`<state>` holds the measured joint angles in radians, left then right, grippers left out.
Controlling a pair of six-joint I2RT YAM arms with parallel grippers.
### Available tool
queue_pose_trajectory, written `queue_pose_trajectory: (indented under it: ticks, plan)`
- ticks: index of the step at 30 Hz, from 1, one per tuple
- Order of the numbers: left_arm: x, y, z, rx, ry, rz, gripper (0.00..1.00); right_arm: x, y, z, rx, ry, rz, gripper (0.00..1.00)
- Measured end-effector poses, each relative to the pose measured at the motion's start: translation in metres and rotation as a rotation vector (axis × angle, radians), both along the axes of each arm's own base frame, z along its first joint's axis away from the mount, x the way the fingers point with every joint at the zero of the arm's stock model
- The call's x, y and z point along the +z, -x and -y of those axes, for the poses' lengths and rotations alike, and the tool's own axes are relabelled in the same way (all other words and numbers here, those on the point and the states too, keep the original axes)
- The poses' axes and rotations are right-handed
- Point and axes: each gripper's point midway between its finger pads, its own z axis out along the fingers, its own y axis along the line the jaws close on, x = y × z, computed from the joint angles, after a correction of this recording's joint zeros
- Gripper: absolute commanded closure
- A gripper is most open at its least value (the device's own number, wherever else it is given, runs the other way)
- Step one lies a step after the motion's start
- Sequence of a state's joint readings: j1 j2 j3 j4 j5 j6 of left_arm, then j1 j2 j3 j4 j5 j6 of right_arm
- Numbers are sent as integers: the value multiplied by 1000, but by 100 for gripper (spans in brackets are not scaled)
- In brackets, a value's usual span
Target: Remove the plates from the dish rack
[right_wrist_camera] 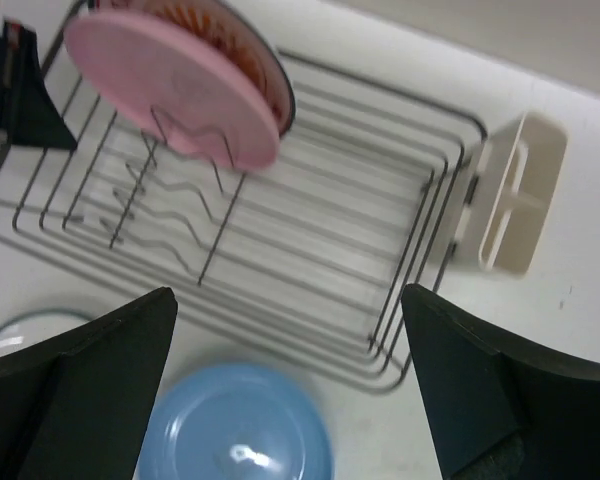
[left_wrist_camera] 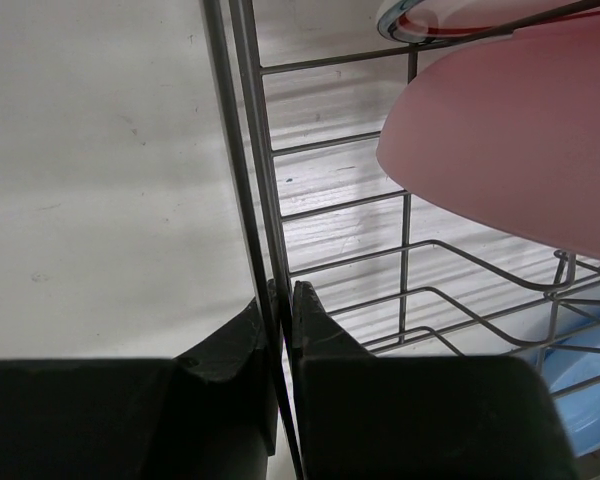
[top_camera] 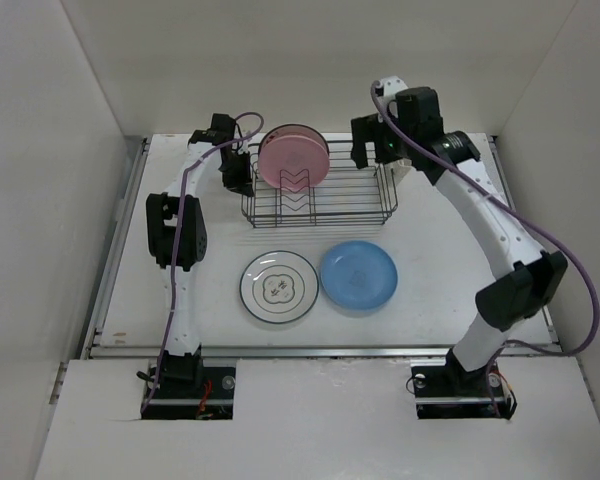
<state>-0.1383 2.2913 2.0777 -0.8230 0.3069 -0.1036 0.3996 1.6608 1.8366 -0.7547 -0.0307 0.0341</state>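
Observation:
The black wire dish rack (top_camera: 320,195) stands at the back middle of the table. A pink plate (top_camera: 293,160) stands upright in its left slots, with an orange-patterned plate (right_wrist_camera: 255,60) close behind it. A white flower plate (top_camera: 278,287) and a blue plate (top_camera: 358,275) lie flat on the table in front of the rack. My left gripper (top_camera: 238,178) is shut on the rack's left-end wire (left_wrist_camera: 270,200), beside the pink plate (left_wrist_camera: 510,140). My right gripper (top_camera: 375,150) hovers open and empty above the rack's right part (right_wrist_camera: 380,200).
A cream plastic cup (right_wrist_camera: 510,195) is clipped to the rack's right end. White walls close in the table at the back and on both sides. The blue plate (right_wrist_camera: 235,425) lies just in front of the rack's near rim.

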Motion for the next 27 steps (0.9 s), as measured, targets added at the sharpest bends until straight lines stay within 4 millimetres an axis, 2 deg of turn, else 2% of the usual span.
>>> queue_pose_trajectory:
  ticks: [3, 6, 9, 12, 14, 15, 16, 19, 21, 23, 24, 25, 27]
  plan:
    - [0, 0, 0, -6, -2, 2, 94, 14, -37, -16, 1, 9, 114, 0]
    - [1, 0, -1, -35, -17, 12, 89, 16, -67, -34, 25, -10, 197, 0]
    - [3, 1, -2, -61, -38, 17, 88, 2, -93, -59, 82, -54, 232, 0]
    - [4, 2, -3, -69, -49, 18, 88, -26, -115, -84, 152, -92, 221, 3]
    - [4, 3, -3, -71, -54, 16, 91, -53, -127, -99, 196, -112, 198, 12]
    - [4, 3, -4, -70, -55, 14, 92, -69, -131, -105, 214, -119, 178, 24]
    - [4, 3, -4, -69, -56, 12, 94, -84, -133, -110, 232, -122, 155, 29]
    - [3, 1, -4, -59, -53, 5, 96, -116, -137, -120, 262, -138, 113, 31]
    - [3, 1, -4, -58, -52, 4, 100, -122, -141, -124, 270, -146, 119, 33]
    - [3, 0, -4, -58, -49, 2, 100, -121, -144, -126, 273, -152, 137, 44]
    - [3, 0, -4, -58, -49, 1, 100, -117, -146, -127, 276, -158, 151, 52]
    - [3, 1, -4, -58, -49, 0, 100, -114, -148, -128, 279, -163, 165, 68]
    - [3, 0, -4, -57, -50, -1, 100, -108, -153, -129, 287, -163, 201, 80]
